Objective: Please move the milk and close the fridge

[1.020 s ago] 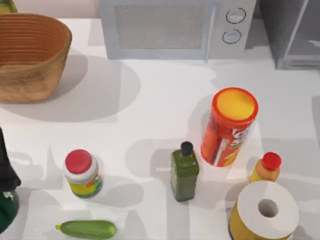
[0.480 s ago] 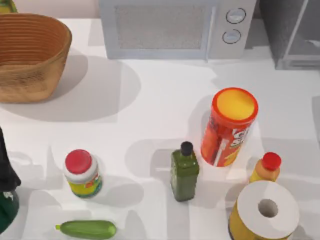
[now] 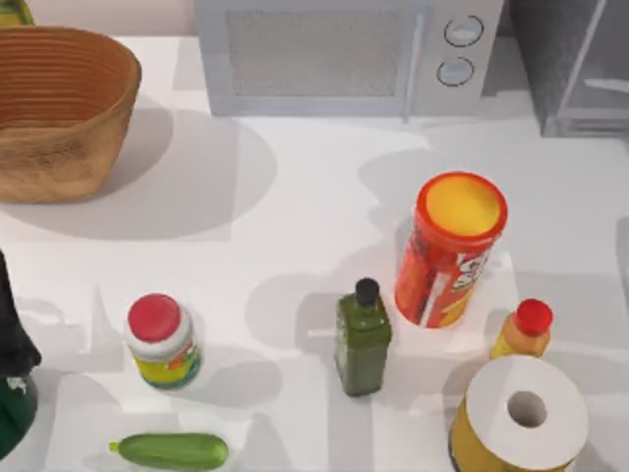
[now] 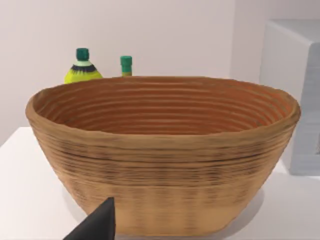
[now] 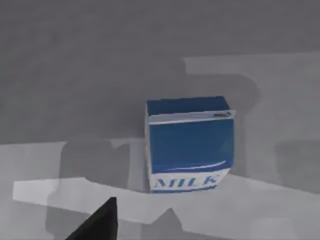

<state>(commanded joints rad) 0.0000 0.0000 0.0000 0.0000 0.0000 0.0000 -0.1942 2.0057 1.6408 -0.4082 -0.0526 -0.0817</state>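
Standing upright on a grey surface, the milk (image 5: 187, 145) was seen from the right wrist, untouched, a dark fingertip (image 5: 97, 222) of the right claw well short of it. How far either claw was open could not be told; the left arm (image 3: 15, 369) was parked at the tabletop's (image 3: 295, 197) left edge, facing the basket (image 4: 165, 150).

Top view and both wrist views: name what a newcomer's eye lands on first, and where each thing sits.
In the top view the tall orange chip can stands out, right of centre, with the green bottle beside it to its left. The big woven basket fills the table's far left corner, in front of the left wrist camera. In the right wrist view the blue milk stands upright on a grey surface.
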